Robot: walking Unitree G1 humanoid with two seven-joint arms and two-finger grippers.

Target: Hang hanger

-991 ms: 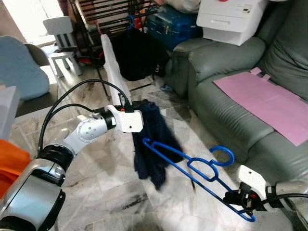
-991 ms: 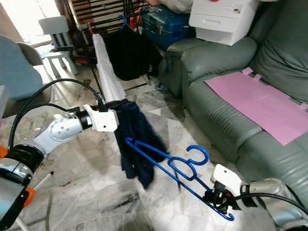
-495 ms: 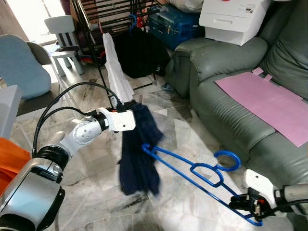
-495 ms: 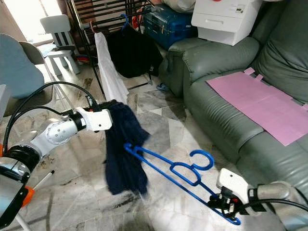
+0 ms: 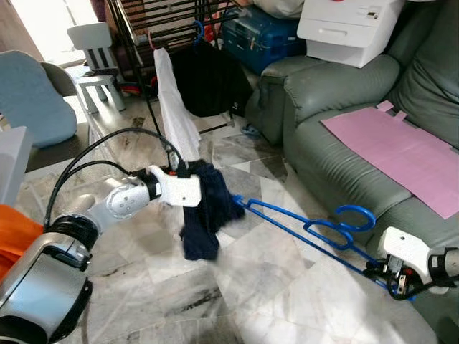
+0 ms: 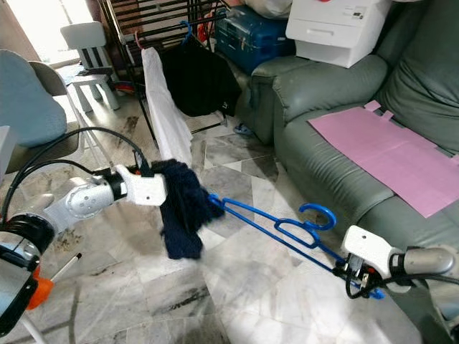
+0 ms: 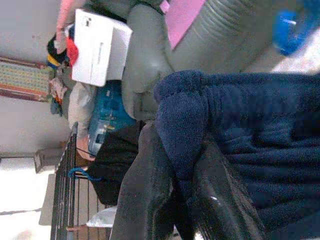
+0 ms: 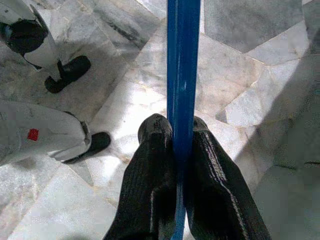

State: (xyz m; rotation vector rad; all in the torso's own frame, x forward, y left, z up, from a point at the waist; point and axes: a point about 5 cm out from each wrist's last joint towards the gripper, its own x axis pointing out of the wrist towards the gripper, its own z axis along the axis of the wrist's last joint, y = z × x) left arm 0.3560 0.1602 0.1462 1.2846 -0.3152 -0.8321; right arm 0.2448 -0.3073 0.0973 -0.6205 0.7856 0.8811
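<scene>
A blue plastic hanger [image 5: 308,228] is held low over the marble floor, nearly level, hook [image 5: 356,213] pointing up. My right gripper [image 5: 389,273] is shut on its bar at one end; in the right wrist view the fingers [image 8: 155,165] clamp the blue bar [image 8: 183,65]. The hanger's far tip reaches a dark navy garment [image 5: 204,215]. My left gripper [image 5: 191,172] is shut on a bunched fold of that garment [image 7: 240,115], which hangs from it. The fingers [image 7: 145,200] pinch the fold.
A drying rack [image 5: 165,21] at the back carries a white cloth [image 5: 172,107] and a black garment [image 5: 208,75]. A grey-green sofa [image 5: 337,129] with a pink sheet [image 5: 394,154] fills the right. A small white chair [image 5: 93,64] and a blue-grey chair [image 5: 32,93] stand left.
The hanger has swung flatter, and its end with my right gripper has shifted right and up. The navy garment has bunched up under my left gripper, with the hanger's tip now against it.
</scene>
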